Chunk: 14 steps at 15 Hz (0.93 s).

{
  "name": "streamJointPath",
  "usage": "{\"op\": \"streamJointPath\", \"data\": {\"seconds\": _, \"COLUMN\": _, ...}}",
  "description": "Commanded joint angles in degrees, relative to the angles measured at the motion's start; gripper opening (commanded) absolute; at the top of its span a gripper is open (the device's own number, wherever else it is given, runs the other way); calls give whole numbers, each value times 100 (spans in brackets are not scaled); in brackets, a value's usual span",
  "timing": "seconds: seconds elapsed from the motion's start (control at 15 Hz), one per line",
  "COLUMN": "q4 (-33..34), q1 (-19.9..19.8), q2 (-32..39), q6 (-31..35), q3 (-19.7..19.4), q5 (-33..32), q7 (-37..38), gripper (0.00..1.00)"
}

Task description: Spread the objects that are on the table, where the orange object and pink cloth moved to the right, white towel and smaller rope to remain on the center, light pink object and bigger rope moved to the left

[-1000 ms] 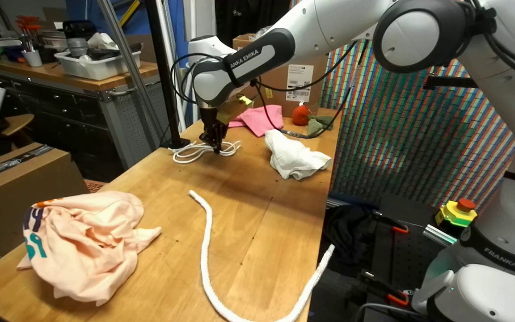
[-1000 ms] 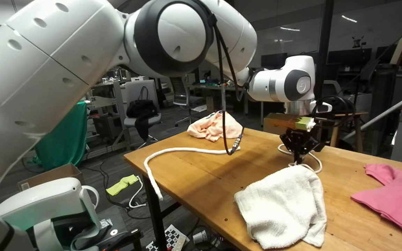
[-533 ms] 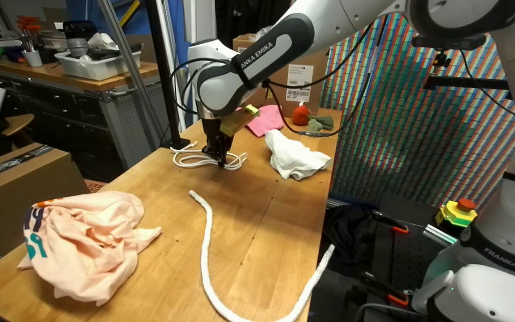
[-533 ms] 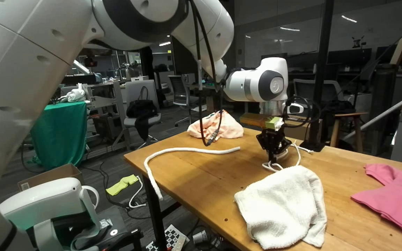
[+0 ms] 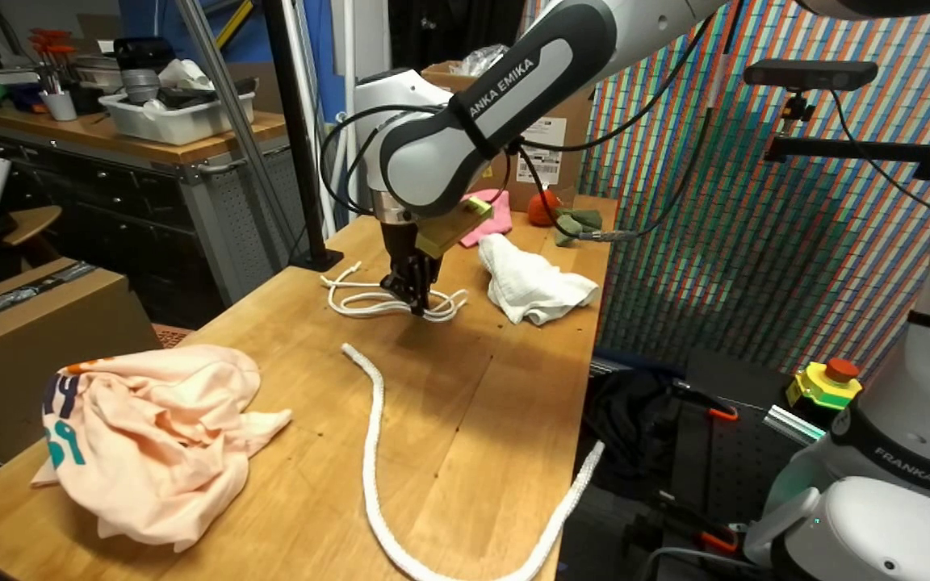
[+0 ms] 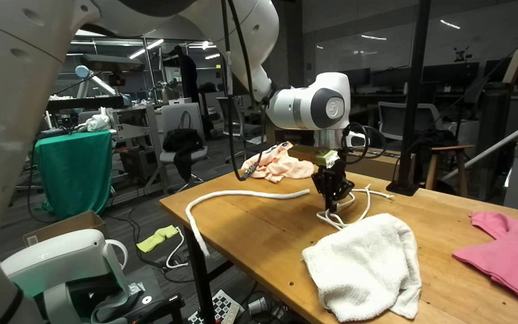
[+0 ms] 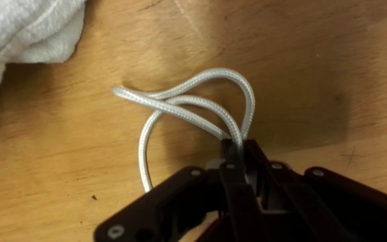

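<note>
My gripper (image 5: 420, 310) is low over the table (image 5: 316, 395), its fingertips close together on the smaller rope (image 7: 220, 72). In the wrist view thin white strands run between the pads, and loops lie on the wood around them. The white towel (image 6: 367, 265) lies crumpled beside the rope. Nearer the camera in an exterior view are the bigger rope (image 5: 372, 444), curved in a U, and the bunched light pink object (image 5: 158, 436). At the far end sit the pink cloth (image 5: 494, 219), partly behind the arm, and the orange object (image 5: 537, 213) with its green part.
A black post (image 5: 317, 257) stands at the table edge near the rope's loose ends. A cardboard box (image 5: 570, 153) rises behind the far end. The arm's cable (image 6: 246, 173) hangs low over the table, above the bigger rope's side.
My gripper has moved along the table towards the bigger rope and away from the pink cloth. The smaller rope has slid along with it; the other things lie as before.
</note>
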Motion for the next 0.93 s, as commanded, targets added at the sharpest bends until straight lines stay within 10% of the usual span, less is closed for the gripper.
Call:
{"op": "streamJointPath", "data": {"seconds": 0.0, "q4": -356, "q1": 123, "q2": -451, "q6": 113, "q3": -29, "q5": -79, "q7": 253, "gripper": 46}}
{"op": "streamJointPath", "data": {"seconds": 0.47, "q4": 302, "q1": 474, "q2": -842, "q6": -2384, "q3": 17, "q5": -566, "q7": 766, "gripper": 99}}
{"op": "streamJointPath", "data": {"seconds": 0.87, "q4": 234, "q1": 611, "q2": -1719, "q6": -3975, "q3": 417, "q5": -725, "q7": 508, "gripper": 100}}
